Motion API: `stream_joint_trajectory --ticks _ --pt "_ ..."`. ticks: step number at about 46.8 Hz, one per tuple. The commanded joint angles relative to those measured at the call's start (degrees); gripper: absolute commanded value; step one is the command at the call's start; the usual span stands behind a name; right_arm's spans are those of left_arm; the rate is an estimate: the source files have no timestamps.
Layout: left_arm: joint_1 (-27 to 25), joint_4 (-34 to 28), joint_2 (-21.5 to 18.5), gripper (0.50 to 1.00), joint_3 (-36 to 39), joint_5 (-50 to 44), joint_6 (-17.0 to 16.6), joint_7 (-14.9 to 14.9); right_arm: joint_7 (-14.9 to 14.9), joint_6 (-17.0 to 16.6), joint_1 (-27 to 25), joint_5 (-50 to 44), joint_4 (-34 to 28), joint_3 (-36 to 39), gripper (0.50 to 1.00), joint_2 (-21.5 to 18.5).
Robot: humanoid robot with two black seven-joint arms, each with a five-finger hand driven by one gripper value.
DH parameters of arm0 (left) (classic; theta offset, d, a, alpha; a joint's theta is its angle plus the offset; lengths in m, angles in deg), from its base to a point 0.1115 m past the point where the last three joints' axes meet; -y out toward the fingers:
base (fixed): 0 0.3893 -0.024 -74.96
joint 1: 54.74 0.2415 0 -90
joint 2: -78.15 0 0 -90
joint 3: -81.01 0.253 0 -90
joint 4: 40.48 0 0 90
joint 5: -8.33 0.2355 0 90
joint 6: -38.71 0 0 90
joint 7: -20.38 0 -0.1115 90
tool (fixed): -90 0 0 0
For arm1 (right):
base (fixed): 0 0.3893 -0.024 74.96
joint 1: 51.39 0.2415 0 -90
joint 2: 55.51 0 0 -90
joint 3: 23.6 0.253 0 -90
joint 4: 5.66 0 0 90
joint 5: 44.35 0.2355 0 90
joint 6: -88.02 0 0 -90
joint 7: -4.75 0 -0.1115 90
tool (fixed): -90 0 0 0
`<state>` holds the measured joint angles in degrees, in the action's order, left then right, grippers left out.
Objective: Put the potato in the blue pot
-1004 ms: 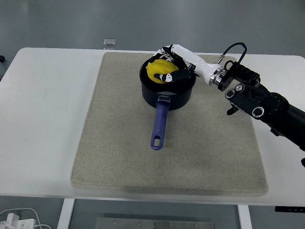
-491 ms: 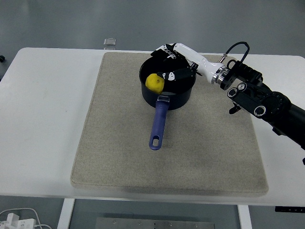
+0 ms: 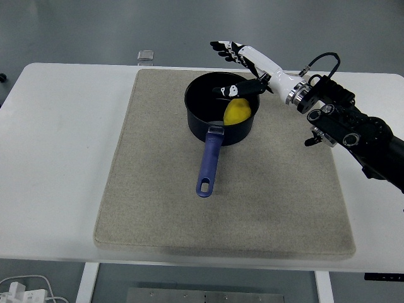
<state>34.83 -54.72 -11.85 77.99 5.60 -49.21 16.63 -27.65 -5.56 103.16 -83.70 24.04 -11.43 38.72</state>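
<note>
White table (image 3: 63, 158) on a grey floor, beige mat (image 3: 158, 189) on top; potato (image 3: 237, 112) sits in the pot (image 3: 218, 120), right robot hand (image 3: 243, 66) spread above, released.

lab, white table (image 3: 63, 158); grey floor (image 3: 95, 25)

One of each on the white table (image 3: 57, 158)

One beige mat (image 3: 158, 202), bearing one blue pot (image 3: 218, 123); one yellow potato (image 3: 237, 112) inside that pot; one robot hand (image 3: 249, 66) above the pot; one small square object (image 3: 146, 56) beyond the mat.
</note>
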Motion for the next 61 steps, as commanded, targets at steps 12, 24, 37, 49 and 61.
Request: stream_joint_trajectory --ticks 12,24,37,49,61 --pt "0.07 0.0 0.0 0.994 -0.06 0.0 0.03 -0.03 2.08 0.42 -0.03 31.59 -0.09 0.3 0.924 2.54" --pt "0.07 -0.44 0.0 0.994 0.03 0.0 0.03 -0.04 4.99 -0.02 -4.07 44.88 -0.09 12.16 0.924 5.97" --pt "0.07 -0.44 0.0 0.994 0.11 0.0 0.03 -0.04 8.67 -0.29 -6.71 45.32 0.0 19.2 0.924 6.59" --pt "0.07 -0.53 0.0 0.992 0.03 0.0 -0.06 -0.04 10.35 -0.98 -7.06 44.44 0.35 20.79 0.924 6.5" --pt "0.07 -0.44 0.0 0.994 0.03 0.0 0.03 -0.04 9.64 -3.01 -8.29 44.18 0.09 20.7 0.924 6.06"
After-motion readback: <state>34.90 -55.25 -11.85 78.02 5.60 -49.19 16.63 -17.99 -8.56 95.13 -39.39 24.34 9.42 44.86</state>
